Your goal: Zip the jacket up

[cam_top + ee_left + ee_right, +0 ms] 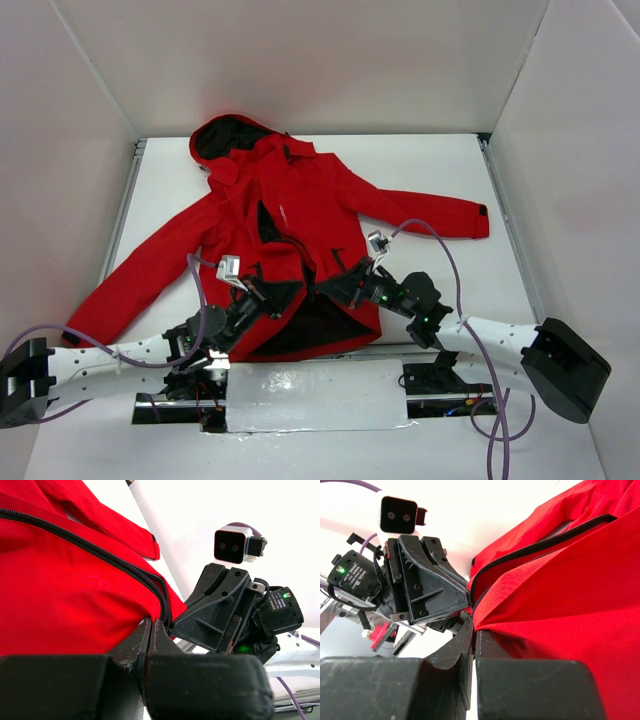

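Across the top view's middle, the jacket (300,215) is lying open on the white table (160,190). Both the left gripper (150,627) and right gripper (472,627) are clamping shut on its hem beside the front zipper (100,555). Crowding so tightly is risking a collision or slick fabric slipping out.

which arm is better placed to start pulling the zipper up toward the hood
Probably left: the left end effector is shut right at the bottom end of the front zipper on the jacket. The right end effector pinches red hem beside it, so it is better suited to anchoring.
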